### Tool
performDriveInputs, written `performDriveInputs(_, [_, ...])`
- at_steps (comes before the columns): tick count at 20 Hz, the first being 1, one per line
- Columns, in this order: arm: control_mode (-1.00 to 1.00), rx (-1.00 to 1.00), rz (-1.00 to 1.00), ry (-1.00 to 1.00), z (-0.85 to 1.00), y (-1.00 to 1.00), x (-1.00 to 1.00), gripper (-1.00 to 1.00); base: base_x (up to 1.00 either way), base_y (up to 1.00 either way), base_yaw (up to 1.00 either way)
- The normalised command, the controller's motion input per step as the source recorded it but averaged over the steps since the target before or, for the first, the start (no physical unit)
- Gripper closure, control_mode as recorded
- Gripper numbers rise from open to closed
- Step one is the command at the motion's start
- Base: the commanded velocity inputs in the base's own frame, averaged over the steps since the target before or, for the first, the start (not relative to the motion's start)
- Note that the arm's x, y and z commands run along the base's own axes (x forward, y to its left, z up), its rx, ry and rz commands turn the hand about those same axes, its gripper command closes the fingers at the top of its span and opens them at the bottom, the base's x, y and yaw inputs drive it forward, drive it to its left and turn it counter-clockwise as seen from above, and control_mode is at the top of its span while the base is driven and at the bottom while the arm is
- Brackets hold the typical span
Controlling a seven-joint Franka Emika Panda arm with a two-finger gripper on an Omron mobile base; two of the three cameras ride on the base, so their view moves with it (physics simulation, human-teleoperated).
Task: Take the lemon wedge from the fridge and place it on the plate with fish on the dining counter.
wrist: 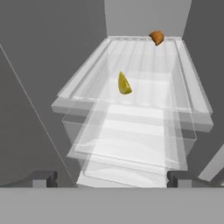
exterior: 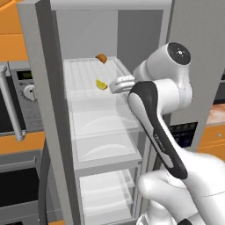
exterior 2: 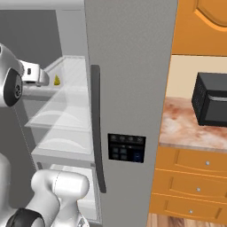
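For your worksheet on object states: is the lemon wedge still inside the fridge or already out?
Inside. The lemon wedge lies on a white shelf in the fridge, ahead of the open gripper.

Both base views look from behind the arm, left and right, into the open fridge (exterior: 57, 110) ahead of the gripper (wrist: 109, 178). The hand view looks closely along the gripper; all three share the lemon wedge (wrist: 124, 83) shelf.

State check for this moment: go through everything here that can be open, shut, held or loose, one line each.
fridge: left door open, right door shut.
lemon wedge: loose on the top shelf, not held.
orange-brown lump: loose at the back of the same shelf.
gripper: open, holding nothing, short of the wedge.
cabinet drawers: shut.
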Motion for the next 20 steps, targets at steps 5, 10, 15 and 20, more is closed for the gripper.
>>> performDriveInputs(5, [-1.00, 0.02, 0.00, 0.01, 0.00, -0.13, 0.49, -1.00, 0.00, 0.00, 0.00])
performDriveInputs(10, [-1.00, 0.00, 0.00, 0.01, -0.01, -0.01, 0.95, -1.00, 0.00, 0.00, 0.00])
performDriveInputs(15, [-1.00, 0.00, 0.00, 0.04, -0.26, 0.10, 0.82, -1.00, 0.00, 0.00, 0.00])
performDriveInputs(20, [-1.00, -0.03, 0.00, 0.10, -0.48, 0.30, 0.76, -1.00, 0.00, 0.00, 0.00])
